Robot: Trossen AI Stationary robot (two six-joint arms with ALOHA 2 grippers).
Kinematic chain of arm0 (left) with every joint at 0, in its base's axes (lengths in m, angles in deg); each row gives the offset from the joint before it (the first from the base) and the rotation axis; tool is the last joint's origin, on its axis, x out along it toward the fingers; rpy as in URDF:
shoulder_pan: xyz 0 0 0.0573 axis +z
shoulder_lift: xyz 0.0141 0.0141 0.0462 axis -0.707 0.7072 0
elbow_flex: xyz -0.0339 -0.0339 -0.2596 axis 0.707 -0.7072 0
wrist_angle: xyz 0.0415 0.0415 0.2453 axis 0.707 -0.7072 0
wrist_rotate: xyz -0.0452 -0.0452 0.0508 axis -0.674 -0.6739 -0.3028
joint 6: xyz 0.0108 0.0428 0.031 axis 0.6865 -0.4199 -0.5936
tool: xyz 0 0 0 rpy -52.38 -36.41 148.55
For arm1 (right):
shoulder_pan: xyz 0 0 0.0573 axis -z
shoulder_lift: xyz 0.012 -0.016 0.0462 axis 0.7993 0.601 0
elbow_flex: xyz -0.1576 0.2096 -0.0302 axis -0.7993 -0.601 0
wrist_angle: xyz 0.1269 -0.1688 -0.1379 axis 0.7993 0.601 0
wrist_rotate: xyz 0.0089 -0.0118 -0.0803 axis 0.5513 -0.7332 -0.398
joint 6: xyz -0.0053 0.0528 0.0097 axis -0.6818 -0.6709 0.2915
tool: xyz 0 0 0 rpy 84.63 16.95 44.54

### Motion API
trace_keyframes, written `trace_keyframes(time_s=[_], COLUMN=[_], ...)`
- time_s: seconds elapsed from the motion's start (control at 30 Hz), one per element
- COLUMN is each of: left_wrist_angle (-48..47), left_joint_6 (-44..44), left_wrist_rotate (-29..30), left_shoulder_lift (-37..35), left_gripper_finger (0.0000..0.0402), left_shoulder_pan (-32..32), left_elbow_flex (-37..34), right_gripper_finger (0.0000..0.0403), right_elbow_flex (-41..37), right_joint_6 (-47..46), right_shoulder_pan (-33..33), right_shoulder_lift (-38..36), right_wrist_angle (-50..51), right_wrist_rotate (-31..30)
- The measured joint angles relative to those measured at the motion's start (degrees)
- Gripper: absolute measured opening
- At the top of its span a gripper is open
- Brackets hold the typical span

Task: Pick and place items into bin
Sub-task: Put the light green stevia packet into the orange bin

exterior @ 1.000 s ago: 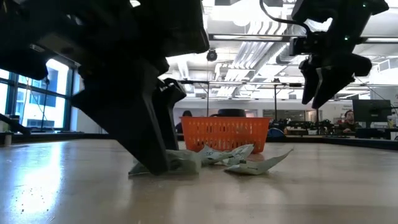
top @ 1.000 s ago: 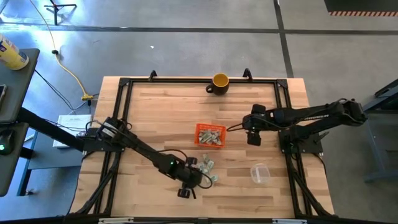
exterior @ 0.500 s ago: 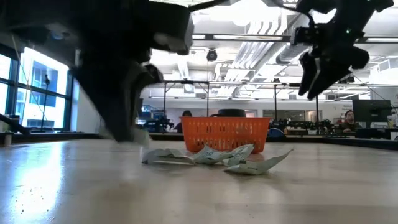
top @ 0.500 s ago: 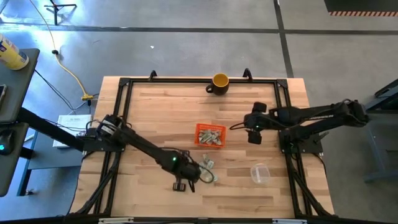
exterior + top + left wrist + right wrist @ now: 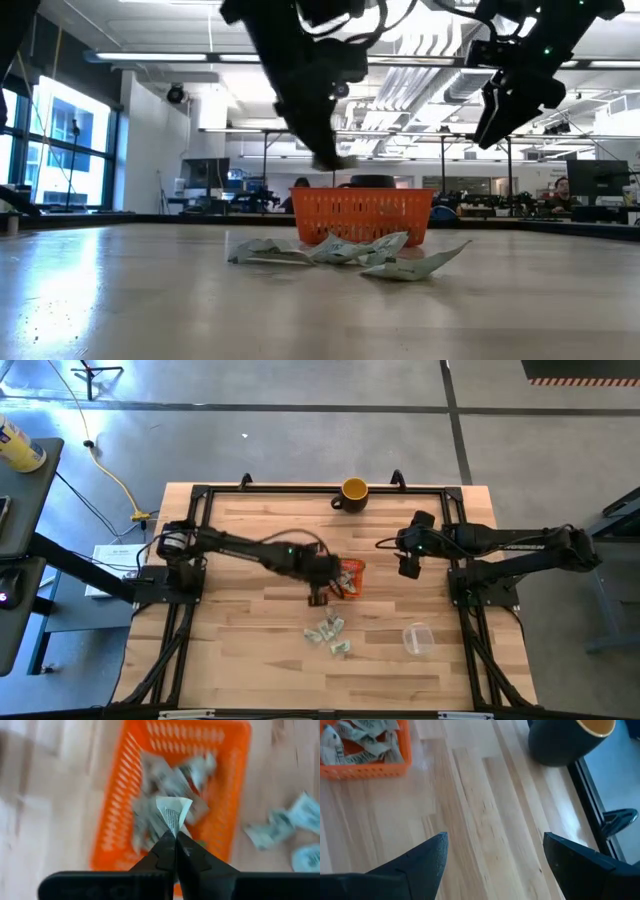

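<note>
Carrying one wrapped item over the orange bin, pinched at its lower edge between the closed jaws of the left gripper. Hovering above the bin in the high view, with the left gripper at the basket's left side. Holding the item upright and folded, its upper part poking free above the fingertips.

Sitting in the bin already: several crinkly pale green and white pieces heaped toward the middle. Lying loose on the wooden table in front of the bin: a small cluster of remaining items, a few pieces touching or overlapping (exact count hard to judge).

Waiting to the bin's right, well above the table: the right gripper, jaws spread wide and holding nothing, near the yellow mug. Standing apart near the table's right front: the clear plastic cup.

Doing this step well, as a judgement: centring over the basket's open interior rather than its rim, lowering a little so the light wrapper falls straight, then opening fully, since a thin crinkly piece could cling to one finger or flutter over the low wall.
</note>
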Motion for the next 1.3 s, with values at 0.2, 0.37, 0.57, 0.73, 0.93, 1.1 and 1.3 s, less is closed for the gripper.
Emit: trace_keyframes(time_s=[0.2, 0.37, 0.57, 0.73, 0.93, 1.1, 1.3], left_wrist_angle=[4.0, 4.97, -2.52, -7.32, 4.51, 5.89, 3.31], left_joint_6=[-2.41, -2.12, 5.6, 9.88, 9.52, 13.13, 12.87], left_wrist_rotate=[-5.57, -1.79, -2.47, -6.17, -8.24, -4.33, -4.34], left_shoulder_lift=[0.0, 0.02, -1.54, -2.56, 1.69, 5.12, 6.95], left_gripper_finger=[0.0036, 0.015, 0.0287, 0.0311, 0.0273, 0.0244, 0.023], left_shoulder_pan=[2.7, 1.69, -2.65, -13.61, -22.64, -22.3, -21.1], left_elbow_flex=[-0.02, -0.02, 0.11, -0.42, -3.8, -3.71, -3.68], right_gripper_finger=[0.0317, 0.0317, 0.0317, 0.0317, 0.0317, 0.0317, 0.0317], right_elbow_flex=[0.0, 0.0, -0.02, -1.33, -4.44, -4.76, -4.76], right_joint_6=[-1.18, -1.42, -0.75, 0.68, 1.55, -0.2, -1.05], right_shoulder_pan=[-0.02, -0.02, -0.04, -0.02, -0.02, -0.02, -1.23], right_shoulder_lift=[0.0, 0.0, 0.0, 0.05, 0.07, 0.07, 0.07], right_wrist_angle=[1.49, 0.9, 0.37, -0.05, -2.51, -2.84, -2.65], right_wrist_rotate=[0.02, 0.03, 0.09, 1.97, 4.7, 5.01, 13.15])
